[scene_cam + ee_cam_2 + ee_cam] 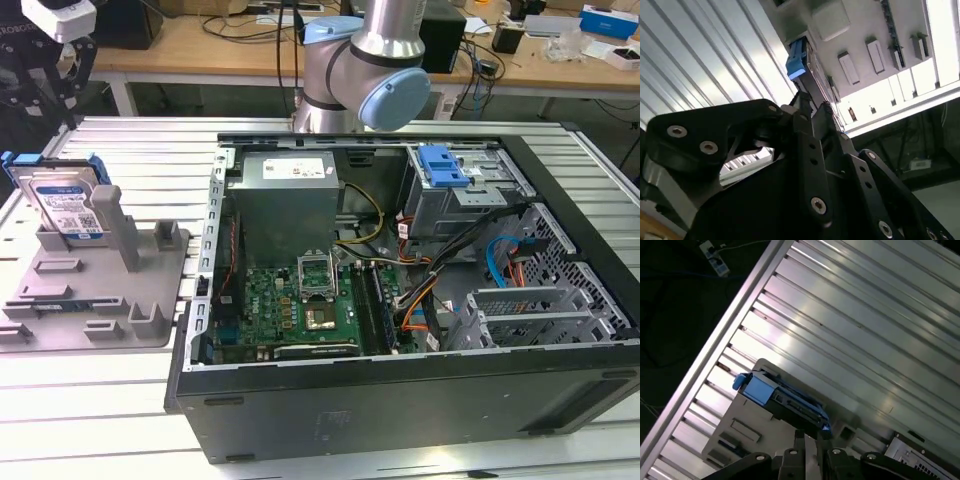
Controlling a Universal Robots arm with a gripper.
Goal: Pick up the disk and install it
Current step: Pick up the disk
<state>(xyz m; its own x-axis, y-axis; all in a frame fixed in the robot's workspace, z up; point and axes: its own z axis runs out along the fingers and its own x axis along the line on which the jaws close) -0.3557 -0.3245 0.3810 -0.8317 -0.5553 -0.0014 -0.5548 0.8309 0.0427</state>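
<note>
The disk [68, 205], silver with a white-and-blue label and a blue carrier bracket, stands on edge at the back of the grey fixture tray [100, 300] at the exterior view's left. My black gripper [50, 70] hangs above it, apart from it, and holds nothing. In the first wrist view the disk [790, 400] shows edge-on just beyond my gripper [811, 436], which is open by a narrow gap. The second wrist view shows the disk's blue end [796, 60] past my gripper [814, 102], with the tray [860, 45] behind.
An open computer case [400, 400] lies on the slatted aluminium table [120, 430], right of the tray. Inside are a motherboard [300, 300], cables and a grey drive cage with a blue latch [442, 165]. The arm's base [370, 70] stands behind the case.
</note>
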